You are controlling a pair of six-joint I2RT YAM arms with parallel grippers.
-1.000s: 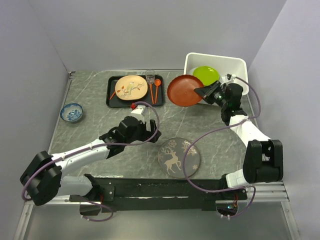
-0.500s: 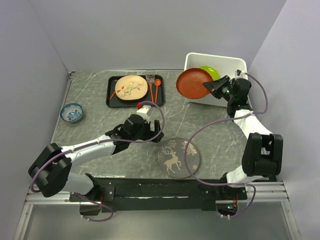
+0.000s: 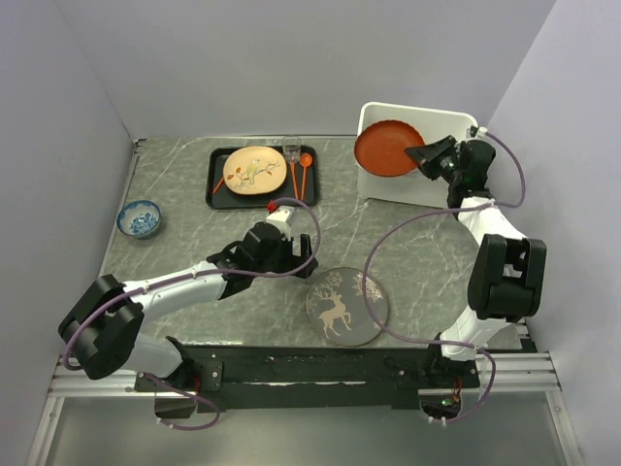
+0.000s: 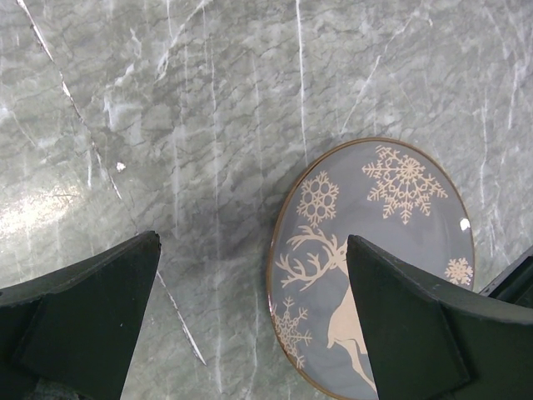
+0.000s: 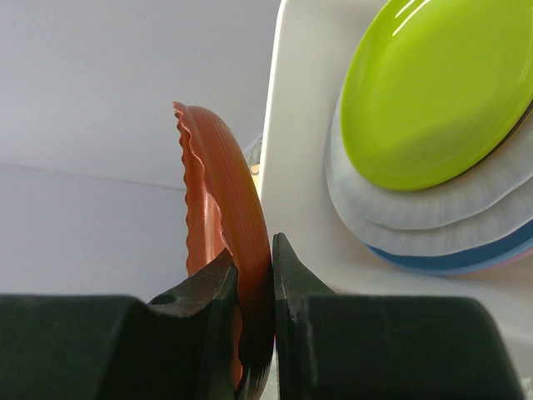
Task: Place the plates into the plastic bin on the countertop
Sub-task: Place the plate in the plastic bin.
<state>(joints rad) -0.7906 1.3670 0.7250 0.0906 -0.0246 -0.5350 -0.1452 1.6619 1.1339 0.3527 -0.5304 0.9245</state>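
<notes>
My right gripper [image 3: 423, 155] is shut on the rim of a red-brown plate [image 3: 386, 148] and holds it tilted above the white plastic bin [image 3: 419, 110]. In the right wrist view the plate [image 5: 223, 192] stands edge-on between my pads [image 5: 287, 275], beside the bin wall [image 5: 300, 125]. A lime green plate [image 5: 433, 92] lies in the bin on a stack of pale plates. A grey reindeer plate [image 3: 347, 306] lies on the countertop [image 3: 184, 243] at the front. My left gripper [image 3: 289, 254] is open just left of it; nothing lies between my open jaws [image 4: 250, 317]. A cream floral plate [image 3: 254, 169] sits on the tray.
A flat black tray [image 3: 215, 183] at the back holds the cream plate plus an orange spoon [image 3: 305, 165] and fork. A small blue-patterned bowl [image 3: 139, 217] stands at the far left. Grey walls close in the back and sides.
My right gripper has carried the red-brown plate back and to the right, from beside the bin to over it. My left gripper has barely moved.
</notes>
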